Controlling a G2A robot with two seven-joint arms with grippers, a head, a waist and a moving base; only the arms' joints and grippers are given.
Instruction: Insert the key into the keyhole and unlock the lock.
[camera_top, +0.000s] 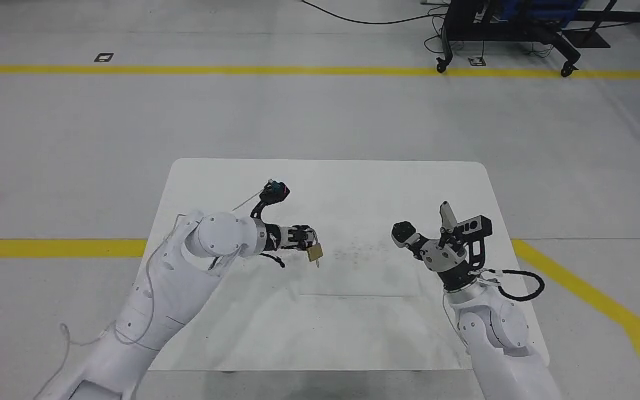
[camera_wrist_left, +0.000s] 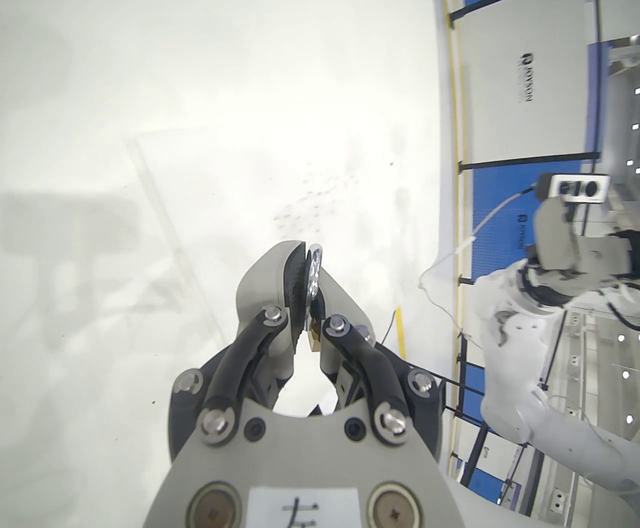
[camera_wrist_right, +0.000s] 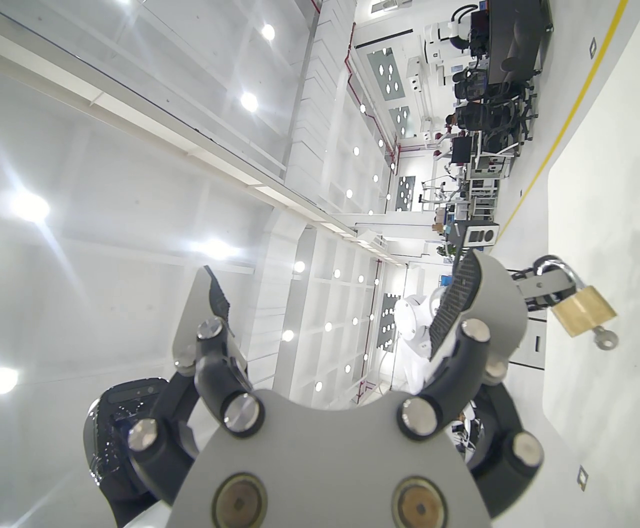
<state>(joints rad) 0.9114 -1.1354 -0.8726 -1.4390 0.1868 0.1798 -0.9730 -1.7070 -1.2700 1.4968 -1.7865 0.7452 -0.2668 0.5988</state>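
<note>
Count: 1 brass lock (camera_wrist_right: 585, 310), 1 key (camera_wrist_right: 606, 338). The left hand (camera_wrist_left: 306, 280) is clamped on the lock's steel shackle (camera_wrist_right: 571, 276). The brass body sits just beyond its fingertips, over the white desk (camera_top: 400, 330). The key is in the keyhole at the body's far end, head sticking out. The right hand (camera_wrist_right: 340, 265) is apart, nothing between its fingers, well away from the lock.

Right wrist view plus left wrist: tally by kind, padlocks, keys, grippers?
Padlock: 1
Key: 1
Grippers: 2 (left gripper, right gripper)
Total: 4
</note>
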